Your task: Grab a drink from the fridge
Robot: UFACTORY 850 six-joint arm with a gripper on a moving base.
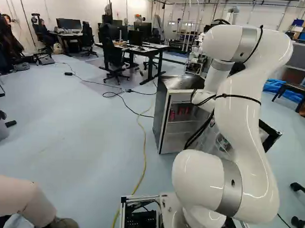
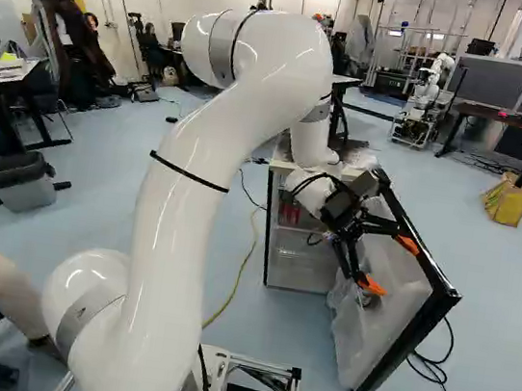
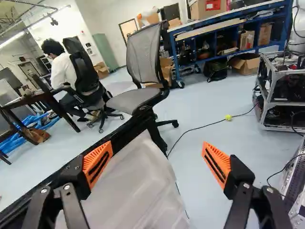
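Note:
My gripper (image 2: pixel 390 264) reaches over the inner side of the opened fridge door (image 2: pixel 443 297) in the right base view. In the wrist view the gripper (image 3: pixel 157 163) stands wide open, nothing gripped. The black door edge runs along one finger, and the pale door lining (image 3: pixel 138 179) lies below and partly between the fingers. Behind the arm stands the small fridge (image 1: pixel 161 119), black on top, its front open. Red cans (image 1: pixel 181 111) stand on an upper shelf inside, away from the gripper. The arm hides part of the fridge's interior in the left base view.
A yellow cable (image 1: pixel 143 153) runs over the floor to the left of the fridge. Black cables (image 2: pixel 438 386) lie by the door's foot. A swivel chair (image 3: pixel 138 86) stands beyond the door. Another robot (image 2: pixel 423 107) is farther back. A person's leg shows close at the left of the base.

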